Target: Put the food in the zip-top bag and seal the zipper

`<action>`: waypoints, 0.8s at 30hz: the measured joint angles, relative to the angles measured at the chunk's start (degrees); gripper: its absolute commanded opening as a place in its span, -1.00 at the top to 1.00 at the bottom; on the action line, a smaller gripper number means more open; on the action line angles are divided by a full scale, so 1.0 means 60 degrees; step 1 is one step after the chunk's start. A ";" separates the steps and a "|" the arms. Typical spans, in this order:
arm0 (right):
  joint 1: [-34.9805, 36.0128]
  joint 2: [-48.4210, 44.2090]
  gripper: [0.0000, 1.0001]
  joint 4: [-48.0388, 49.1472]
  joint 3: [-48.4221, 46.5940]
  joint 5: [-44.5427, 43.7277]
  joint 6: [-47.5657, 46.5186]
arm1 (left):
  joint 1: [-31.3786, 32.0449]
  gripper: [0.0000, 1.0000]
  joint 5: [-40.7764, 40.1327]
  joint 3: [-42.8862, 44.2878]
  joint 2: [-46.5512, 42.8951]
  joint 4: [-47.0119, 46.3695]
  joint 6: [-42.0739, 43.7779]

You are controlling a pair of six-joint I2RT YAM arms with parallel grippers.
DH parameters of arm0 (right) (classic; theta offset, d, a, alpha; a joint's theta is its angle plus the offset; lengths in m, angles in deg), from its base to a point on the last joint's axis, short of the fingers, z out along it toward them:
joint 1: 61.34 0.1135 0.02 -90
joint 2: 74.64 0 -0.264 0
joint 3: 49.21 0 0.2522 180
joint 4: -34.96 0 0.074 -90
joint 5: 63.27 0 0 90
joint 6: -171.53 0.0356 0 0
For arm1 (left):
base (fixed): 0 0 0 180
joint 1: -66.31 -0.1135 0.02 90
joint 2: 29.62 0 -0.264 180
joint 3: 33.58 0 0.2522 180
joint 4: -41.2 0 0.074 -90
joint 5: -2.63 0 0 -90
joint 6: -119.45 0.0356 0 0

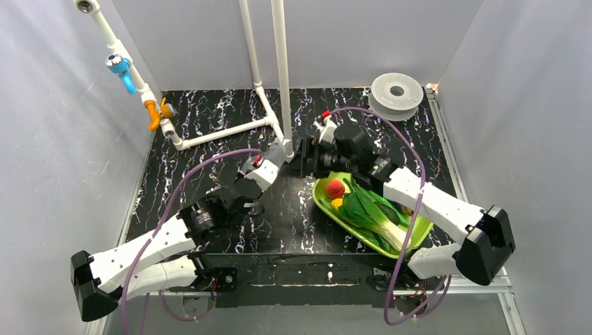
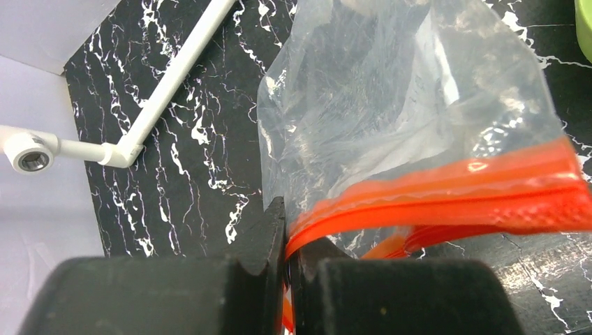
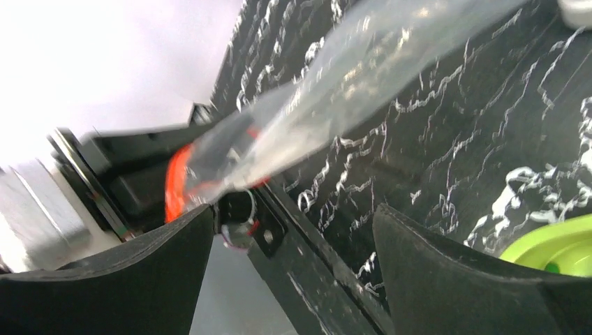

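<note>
Plastic this thin should weigh next to nothing and give no resistance: the zip-top bag (image 2: 391,105) is clear, crinkled film that will likely sag, fold and slide between smooth pads. The one firm part is the zipper (image 2: 454,199), so that red-orange strip looks like the place to take hold. The left fingers (image 2: 262,244) are pressed together on one end of the strip and hold the bag off the black marbled surface (image 1: 209,118), just left of the lime-green tray (image 1: 320,197), where the tomato (image 1: 336,188), yellow piece (image 1: 338,204) and green vegetables (image 1: 370,213) lie. The right fingers (image 3: 454,272) stand wide apart with nothing between them and face the bag from the tray side. The zipper runs out from the left fingers toward the right arm, and that line is the bag's long axis at the mouth; the clear body extends away from the strip toward the far side. A second red band shows below the first, so the mouth seems partly parted. A grip on the free end would probably stretch it open.
</note>
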 measured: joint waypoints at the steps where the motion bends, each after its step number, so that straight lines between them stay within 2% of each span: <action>1: 0.0164 -0.0124 -0.80 0.0091 0.0193 -0.0364 -0.0044 | 0.0000 1.00 -0.0007 0.0000 -0.0004 -0.0004 -0.0015; 7: 0.2626 -0.1191 -0.80 0.0889 0.1887 -0.2881 -0.0310 | -0.0004 1.00 -0.0007 0.0000 -0.0160 0.0004 -0.0193; 12: 0.4014 -0.1089 -0.72 0.2510 0.2565 -0.4878 -0.0652 | -0.0004 1.00 0.0033 -0.0007 -0.0656 0.0000 -0.0335; 13: 0.4164 -0.0962 -0.64 0.2841 0.2616 -0.5155 -0.0754 | -0.0004 1.00 0.0044 -0.0007 -0.0747 -0.0004 -0.0357; 14: 0.4339 -0.0754 -0.48 0.3348 0.2667 -0.5482 -0.0882 | 0.0000 1.00 0.0051 -0.0011 -0.0841 -0.0004 -0.0372; 16: 0.4466 -0.0331 -0.35 0.4007 0.2699 -0.5825 -0.1093 | 0.0000 1.00 0.0058 -0.0025 -0.1049 -0.0011 -0.0415; 19: 0.4462 0.0433 -0.32 0.4889 0.2634 -0.5887 -0.1410 | 0.0000 1.00 0.0087 -0.0051 -0.1264 -0.0018 -0.0437; 24: 0.4444 0.1428 -0.23 0.5359 0.2116 -0.5876 -0.1639 | 0.0000 1.00 0.0087 -0.0073 -0.1362 -0.0044 -0.0433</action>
